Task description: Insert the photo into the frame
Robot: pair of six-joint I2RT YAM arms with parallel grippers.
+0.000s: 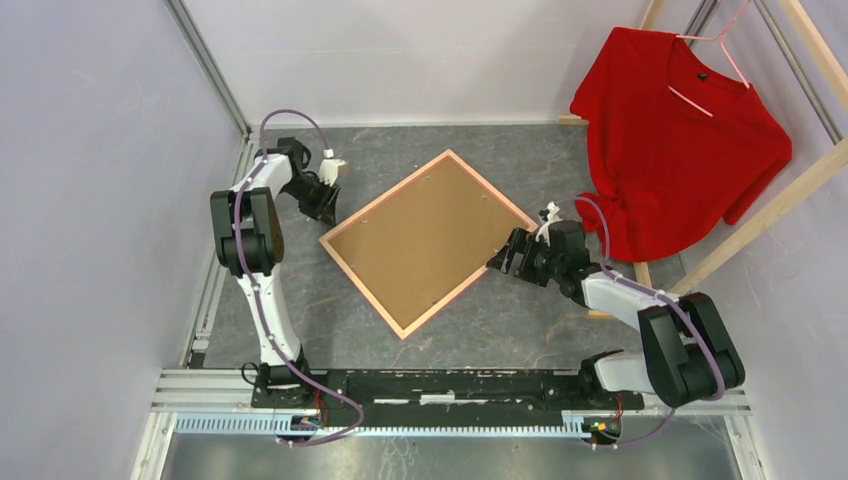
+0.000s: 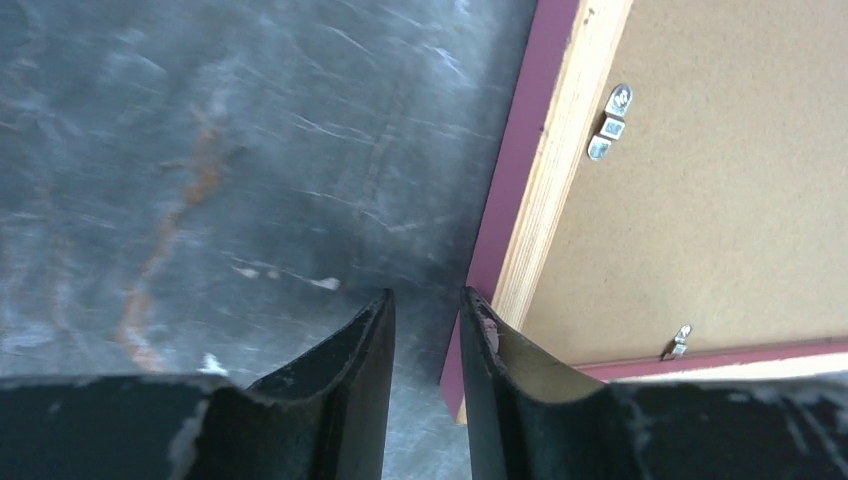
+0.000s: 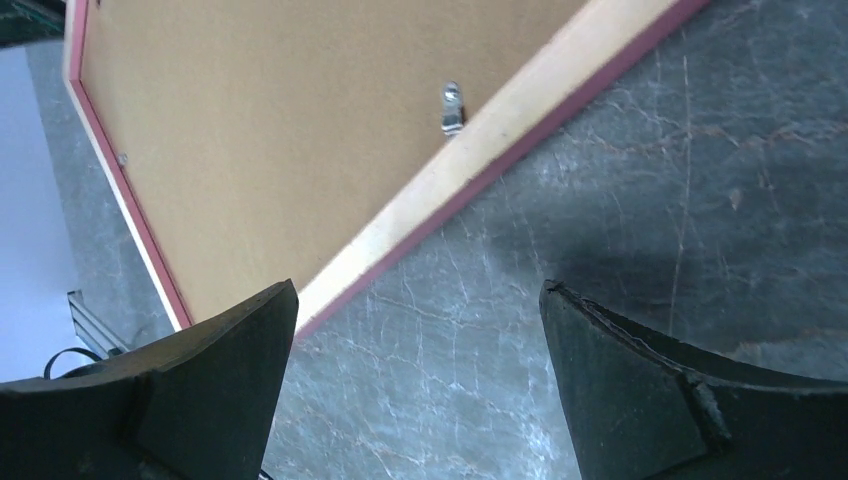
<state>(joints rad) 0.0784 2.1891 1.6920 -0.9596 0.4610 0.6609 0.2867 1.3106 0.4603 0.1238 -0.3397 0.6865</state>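
The frame (image 1: 425, 240) lies back up on the grey table, turned like a diamond, with its brown hardboard backing and light wood rim showing. The photo is not in view. My left gripper (image 1: 325, 205) hovers at the frame's left corner. In the left wrist view (image 2: 428, 295) its jaws stand a narrow gap apart with nothing between them, and the pink edge and wood rim (image 2: 545, 190) lie just right of them. My right gripper (image 1: 500, 262) is wide open and empty (image 3: 418, 290) at the frame's right corner, whose rim (image 3: 480, 140) runs just ahead of it.
A red T-shirt (image 1: 680, 140) hangs on a wooden clothes rack (image 1: 760, 220) at the back right, close behind the right arm. Small metal clips (image 2: 610, 120) (image 3: 453, 105) sit on the backing. A metal rail (image 1: 450, 385) runs along the near edge.
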